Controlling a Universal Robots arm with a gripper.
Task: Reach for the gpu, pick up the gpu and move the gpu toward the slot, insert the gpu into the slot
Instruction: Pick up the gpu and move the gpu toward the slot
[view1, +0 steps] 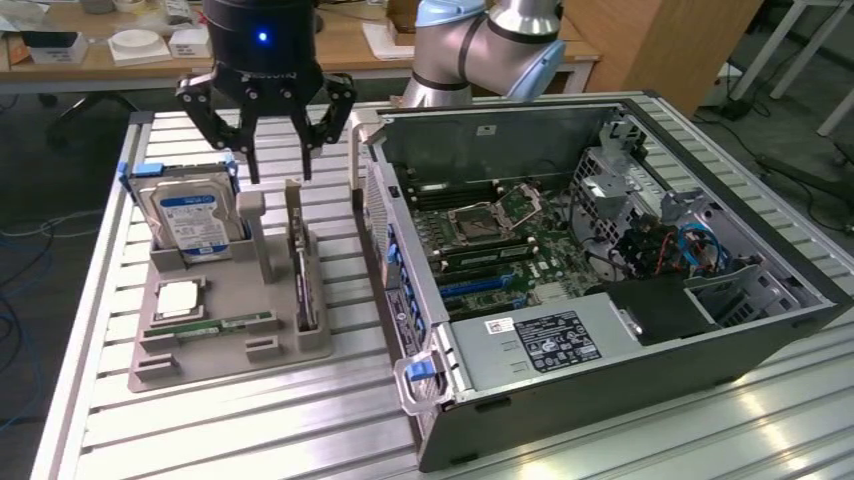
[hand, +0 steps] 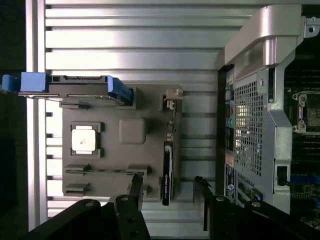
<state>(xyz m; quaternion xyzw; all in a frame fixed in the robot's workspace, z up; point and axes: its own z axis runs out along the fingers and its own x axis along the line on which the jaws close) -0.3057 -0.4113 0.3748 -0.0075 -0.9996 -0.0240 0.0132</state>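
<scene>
Claw (view1: 276, 162): fingers spread wide and empty, hanging over the far part of the holder. In the wrist view they straddle the card's line.
Gpu (view1: 306, 290): stands on its long edge in a narrow groove on the holder's side towards the exterior view's right, so its top edge is offered for a pinch from above.
Holder (view1: 214, 352): grey tray on the counter (view1: 200, 430), keeping the hard drive (view1: 194, 215) upright at its far end.
Case (view1: 747, 330): lies open-side up just beside the holder, leaving its board reachable from above.
Stage: reaching, apparently no contact yet.
</scene>
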